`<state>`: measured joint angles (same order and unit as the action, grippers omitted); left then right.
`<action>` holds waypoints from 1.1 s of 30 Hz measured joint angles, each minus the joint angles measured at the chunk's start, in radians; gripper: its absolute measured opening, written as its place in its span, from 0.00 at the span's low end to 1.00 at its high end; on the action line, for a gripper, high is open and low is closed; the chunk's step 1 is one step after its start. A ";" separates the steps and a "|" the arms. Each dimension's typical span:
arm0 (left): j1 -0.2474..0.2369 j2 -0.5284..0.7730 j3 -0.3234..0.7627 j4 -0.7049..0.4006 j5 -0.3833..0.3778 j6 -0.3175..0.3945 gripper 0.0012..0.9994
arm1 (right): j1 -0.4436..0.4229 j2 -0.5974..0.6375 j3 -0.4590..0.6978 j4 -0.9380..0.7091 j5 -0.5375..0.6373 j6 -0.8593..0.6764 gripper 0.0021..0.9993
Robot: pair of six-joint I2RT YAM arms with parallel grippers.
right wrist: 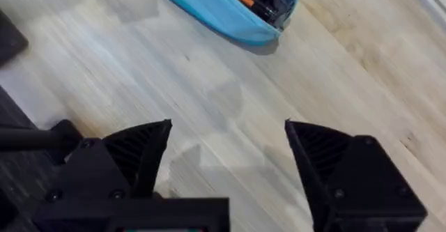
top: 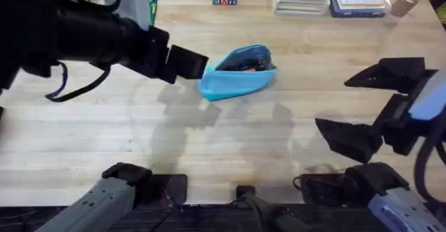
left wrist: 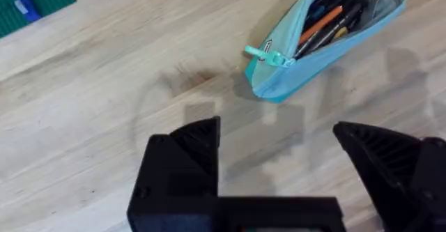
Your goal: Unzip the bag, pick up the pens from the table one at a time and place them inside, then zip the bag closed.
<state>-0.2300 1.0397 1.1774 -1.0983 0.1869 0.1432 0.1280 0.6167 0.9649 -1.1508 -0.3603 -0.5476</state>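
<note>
Left gripper (top: 182, 63) hovers at the bag's left end, fingers spread and holding nothing. Mid-table, the light blue bag (top: 237, 72) lies unzipped on the table (top: 209, 134), orange pen (left wrist: 319, 23) and black pen (left wrist: 346, 12) inside, teal zipper pull (left wrist: 268, 54) at its left end. Right gripper (top: 362, 110) waits well to the right, fingers wide apart and empty.
</note>
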 joint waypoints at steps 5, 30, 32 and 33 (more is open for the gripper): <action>0.038 0.000 0.000 -0.002 0.013 0.021 0.99 | 0.000 0.000 0.000 0.029 -0.002 0.083 1.00; 0.257 0.122 0.000 -0.073 0.210 0.260 0.99 | 0.009 0.352 0.225 0.007 0.128 0.418 1.00; 0.290 0.129 0.000 -0.076 0.230 0.284 0.99 | 0.028 0.397 0.263 -0.001 0.134 0.421 1.00; 0.306 0.131 0.000 -0.078 0.244 0.298 0.99 | 0.041 0.417 0.279 -0.002 0.140 0.421 1.00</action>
<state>0.0763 1.1708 1.1774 -1.1766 0.4305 0.4416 0.1691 1.0337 1.2444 -1.1532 -0.2207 -0.1265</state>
